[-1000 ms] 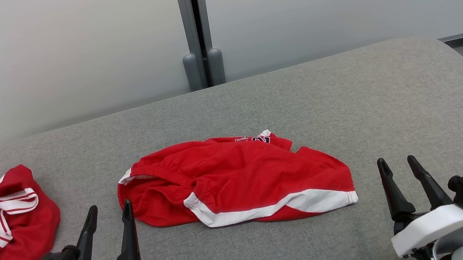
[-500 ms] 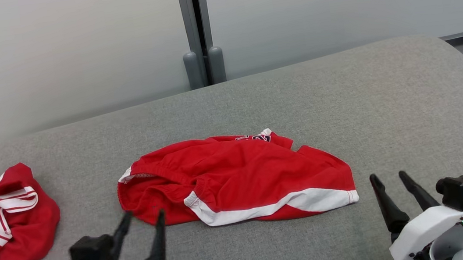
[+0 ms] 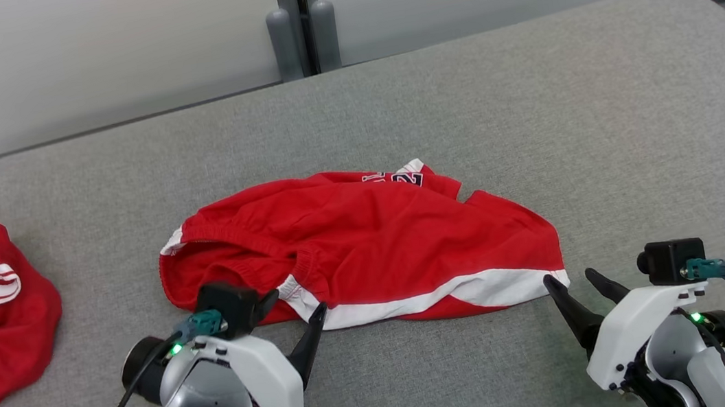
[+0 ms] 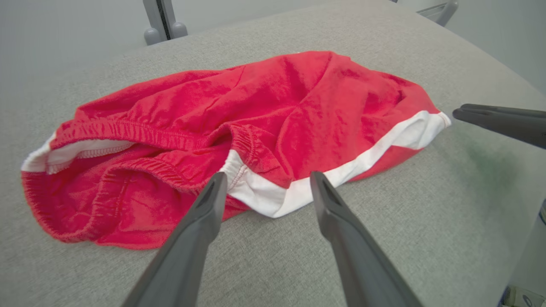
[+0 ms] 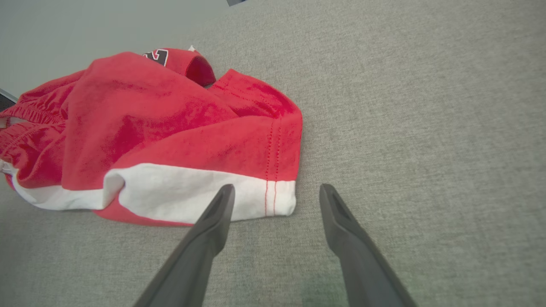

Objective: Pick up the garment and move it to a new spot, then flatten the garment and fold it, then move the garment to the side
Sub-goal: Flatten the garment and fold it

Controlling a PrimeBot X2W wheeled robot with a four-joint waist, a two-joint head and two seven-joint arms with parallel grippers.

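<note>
Red shorts are lying crumpled in the middle of the grey padded surface, their long axis running left to right across my front, waistband toward my left. Both grippers are standing spread wide, gripping nothing. The left gripper is pointing at the near edge beside the waistband, and the right gripper is pointing at the white-striped hem corner. Each is sitting just short of its own end, so I am judging this a two-handed pinch.
</note>
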